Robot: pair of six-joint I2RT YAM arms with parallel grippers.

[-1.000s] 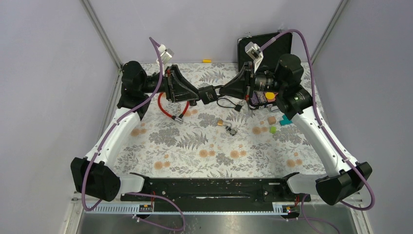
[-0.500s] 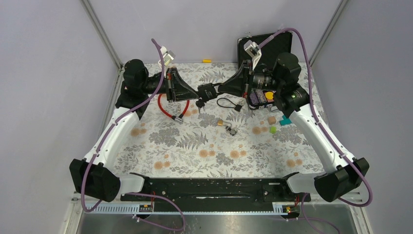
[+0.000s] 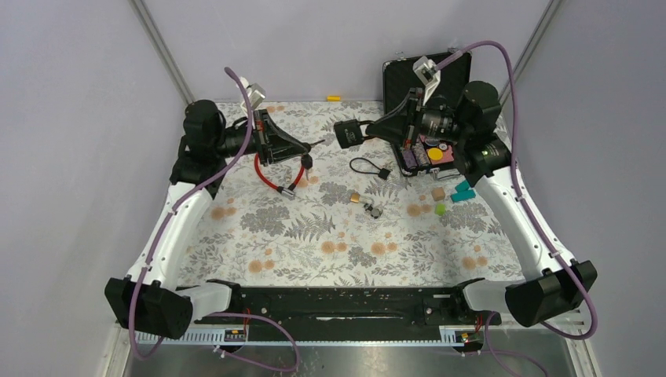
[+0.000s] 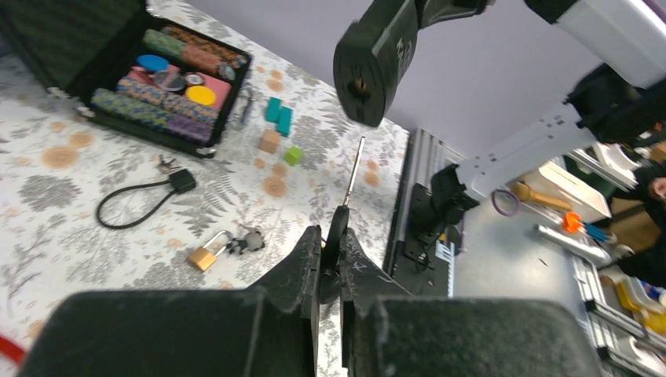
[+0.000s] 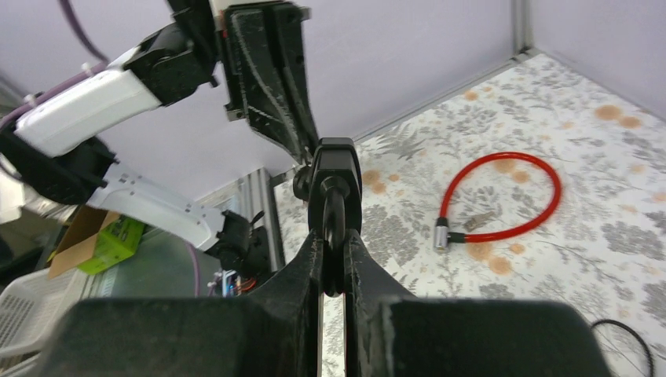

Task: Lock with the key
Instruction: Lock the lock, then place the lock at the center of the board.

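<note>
Separating: left tool (image 4: 331,250), clenching the key (image 4: 351,182), has pulled clear of the lock body (image 4: 367,69) clamped by right tool (image 5: 334,245), so turning seems finished.

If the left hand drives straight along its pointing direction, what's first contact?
Probably the black lock held by the right hand; the key in the left hand aims at its end face, depth unclear.

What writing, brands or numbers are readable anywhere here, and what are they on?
No text here can be read clearly.
Marks on the side of the black lock: too blurred to read.
Print on the green carton: too small to read.
</note>
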